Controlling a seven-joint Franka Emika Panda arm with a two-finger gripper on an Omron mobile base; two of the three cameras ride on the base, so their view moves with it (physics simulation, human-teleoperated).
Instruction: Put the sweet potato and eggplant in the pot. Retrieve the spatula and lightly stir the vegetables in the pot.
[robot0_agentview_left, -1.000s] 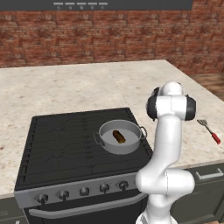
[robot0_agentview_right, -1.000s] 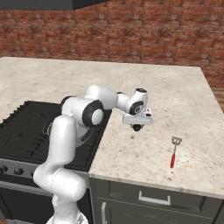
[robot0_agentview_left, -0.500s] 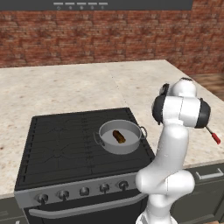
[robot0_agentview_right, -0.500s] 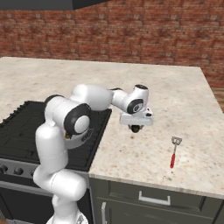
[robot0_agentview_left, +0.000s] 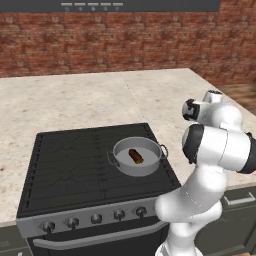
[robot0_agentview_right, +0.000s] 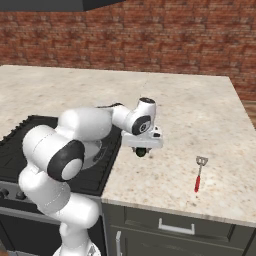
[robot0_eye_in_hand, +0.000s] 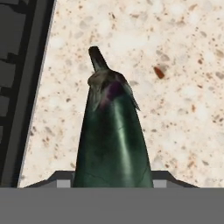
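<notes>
The dark eggplant stands between my jaws, its stem end pointing away over the speckled counter. My gripper is shut on the eggplant and hangs just above the counter beside the stove's right edge. The grey pot sits on the stove's right front burner, and the orange-brown sweet potato lies inside it. To the right of my hand, the red-handled spatula lies flat on the counter near its front edge.
The black stove has knobs along its front, and its edge runs along the left of the hand view. Beige counter stretches back to the brick wall. My own arm reaches across the stove's right side.
The arm has swung round, and the hand with the eggplant has drifted slightly left and down, closer to the stove's edge. Pot, sweet potato and spatula have not moved.
</notes>
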